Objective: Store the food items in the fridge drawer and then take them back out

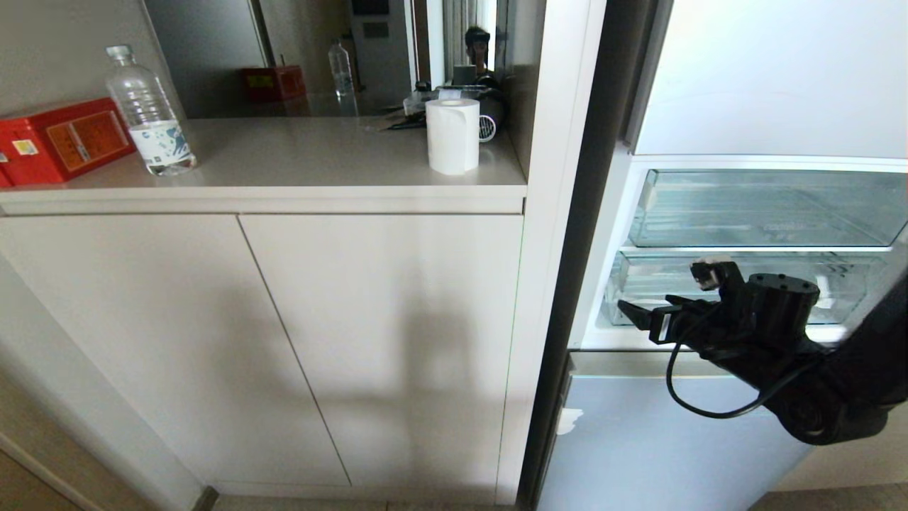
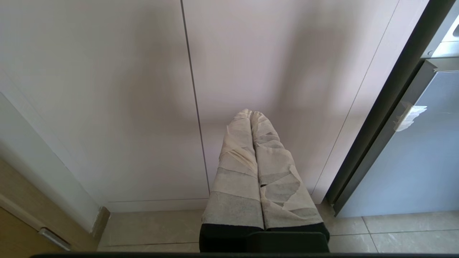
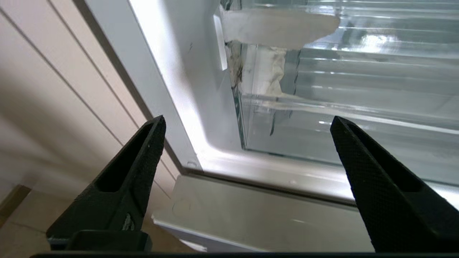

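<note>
Heads up on a few ways this could go sideways. Starting over on your left, well away from the working gripper: the water bottle [image 1: 150, 113], the red box [image 1: 64, 139] and the paper roll [image 1: 452, 135] sit on the counter [image 1: 284, 167]. No risk there unless you swing wide. The left gripper [image 2: 251, 114] is parked facing the cabinet doors [image 2: 143, 89], its taped fingers pressed together and empty.

Now the right gripper [image 1: 656, 312]: jaws spread wide, nothing in them, hovering at the left front corner of the fridge drawer [image 1: 738, 287], the lower clear bin under the shallower tray [image 1: 770, 209]. I can't spot the tomato in any view, so I can't tell whether it's in the bin or somewhere off-camera.

My worries: with fingers this wide, the left finger [image 3: 125, 179] lines up outside the fridge frame [image 3: 172, 107], so pushing forward could jam it on that edge. Also, clear plastic makes depth hard to judge, so you might clip the drawer's lip.
</note>
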Motion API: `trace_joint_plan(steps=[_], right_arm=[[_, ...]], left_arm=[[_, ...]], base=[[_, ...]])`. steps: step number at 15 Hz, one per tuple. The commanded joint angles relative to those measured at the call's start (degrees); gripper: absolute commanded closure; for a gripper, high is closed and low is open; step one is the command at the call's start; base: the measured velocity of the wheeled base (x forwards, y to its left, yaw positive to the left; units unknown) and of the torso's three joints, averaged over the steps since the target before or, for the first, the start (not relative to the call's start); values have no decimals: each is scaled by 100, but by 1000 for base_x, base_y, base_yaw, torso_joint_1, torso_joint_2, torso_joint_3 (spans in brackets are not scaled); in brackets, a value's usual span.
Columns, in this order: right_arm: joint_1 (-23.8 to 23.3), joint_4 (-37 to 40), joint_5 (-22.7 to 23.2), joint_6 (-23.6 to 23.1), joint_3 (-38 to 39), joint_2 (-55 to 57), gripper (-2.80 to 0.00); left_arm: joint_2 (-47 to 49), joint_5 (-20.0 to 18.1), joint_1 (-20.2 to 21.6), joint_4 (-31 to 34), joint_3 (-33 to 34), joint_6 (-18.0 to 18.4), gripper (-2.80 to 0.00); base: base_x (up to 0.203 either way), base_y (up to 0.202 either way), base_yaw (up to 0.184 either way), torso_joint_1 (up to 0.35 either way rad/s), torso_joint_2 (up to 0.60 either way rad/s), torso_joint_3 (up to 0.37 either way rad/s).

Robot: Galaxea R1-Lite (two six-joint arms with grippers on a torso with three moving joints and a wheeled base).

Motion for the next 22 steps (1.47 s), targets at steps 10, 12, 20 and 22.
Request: trace_joint_plan(steps=[10, 12, 20, 22], right_arm=[[174, 376, -465, 60, -930, 342, -280], [175, 378, -466, 60, -950, 359, -280], [175, 396, -483, 68, -1174, 447, -280], [182, 390, -492, 68, -1184, 477, -280]], left_arm=[[1, 2, 1, -2, 1, 2, 0], [9, 2, 1, -2, 1, 2, 0], [6, 2, 1, -2, 1, 2, 0], [5, 2, 1, -2, 1, 2, 0]], base=[[0, 0, 0, 0, 0, 0], [0, 0, 0, 0, 0, 0], [0, 0, 0, 0, 0, 0], [0, 0, 0, 0, 0, 0]])
